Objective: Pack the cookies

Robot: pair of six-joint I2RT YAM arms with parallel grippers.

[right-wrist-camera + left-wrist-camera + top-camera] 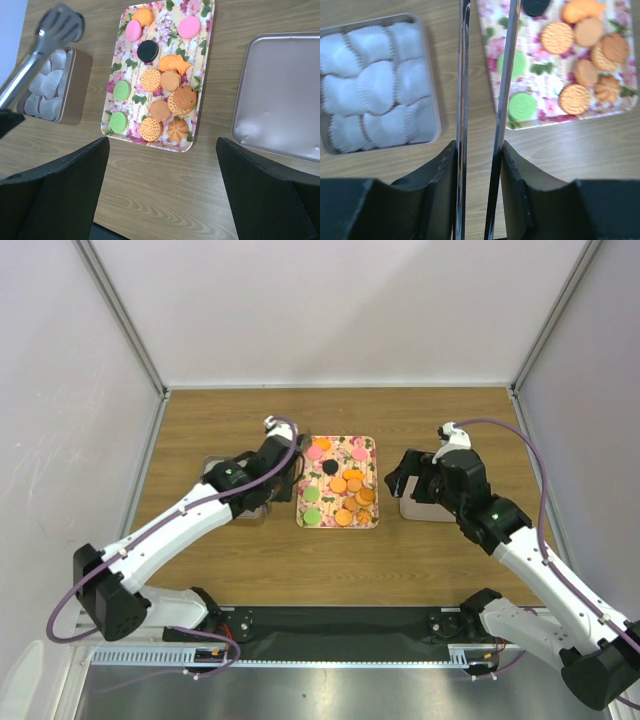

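Observation:
Cookies lie on a floral tray: pink ones, a black one, two green ones and several orange ones. My left gripper is shut on a pair of metal tongs, whose blades reach over the strip of table between the tin and the tray. In the right wrist view the tongs' tips hang above the tin with a black cookie in them. My right gripper stands wide open and empty over the table, near the tray's right edge.
A grey metal tin lined with white paper cups sits left of the tray, mostly hidden under my left arm in the top view. Its flat lid lies right of the tray, partly under my right gripper.

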